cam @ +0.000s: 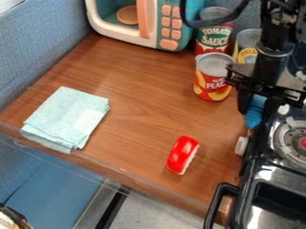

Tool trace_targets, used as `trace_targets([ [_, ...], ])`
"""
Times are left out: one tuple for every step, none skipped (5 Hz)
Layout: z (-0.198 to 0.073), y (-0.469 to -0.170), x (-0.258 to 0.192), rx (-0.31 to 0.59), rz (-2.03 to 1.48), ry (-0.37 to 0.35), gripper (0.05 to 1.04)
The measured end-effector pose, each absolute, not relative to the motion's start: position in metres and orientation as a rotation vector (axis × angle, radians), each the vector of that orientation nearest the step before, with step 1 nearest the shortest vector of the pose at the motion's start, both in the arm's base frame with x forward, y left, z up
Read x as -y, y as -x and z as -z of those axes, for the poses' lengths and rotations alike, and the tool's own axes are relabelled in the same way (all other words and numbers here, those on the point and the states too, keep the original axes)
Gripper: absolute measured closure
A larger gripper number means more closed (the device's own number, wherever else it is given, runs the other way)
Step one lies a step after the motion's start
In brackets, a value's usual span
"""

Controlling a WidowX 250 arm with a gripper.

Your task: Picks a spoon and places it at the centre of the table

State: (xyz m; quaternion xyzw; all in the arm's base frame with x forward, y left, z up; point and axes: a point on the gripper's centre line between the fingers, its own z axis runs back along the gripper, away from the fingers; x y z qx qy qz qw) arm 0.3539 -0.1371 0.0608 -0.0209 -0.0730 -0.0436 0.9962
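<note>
The black gripper (255,106) hangs at the upper right, over the left edge of the stove and beside the cans. It is shut on a blue object (255,117), seemingly the spoon, whose lower part points down between the two fingers. The rest of its shape is hidden by the gripper. To the left lies the brown wooden table (140,109).
A folded light-blue cloth (69,117) lies at the left and a red-and-white toy piece (183,154) nearer the front. Cans, including a peach can (213,77), stand left of the gripper. A toy microwave (168,24) is behind; the black stove (272,167) borders the right.
</note>
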Motion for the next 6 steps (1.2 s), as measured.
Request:
trace_targets([
  [-0.054, -0.36, 0.121, 0.129, 0.048, 0.041, 0.643],
  [-0.048, -0.363, 0.111, 0.116, 0.022, 0.051, 0.643],
  [-0.044, -0.366, 0.1, 0.107, 0.003, 0.053, 0.643],
  [-0.042, -0.367, 0.09, 0.101, -0.017, 0.055, 0.643],
  [-0.029, -0.357, 0.07, 0.062, -0.032, 0.041, 0.643],
  [-0.028, -0.348, 0.047, 0.046, -0.052, 0.028, 0.643],
])
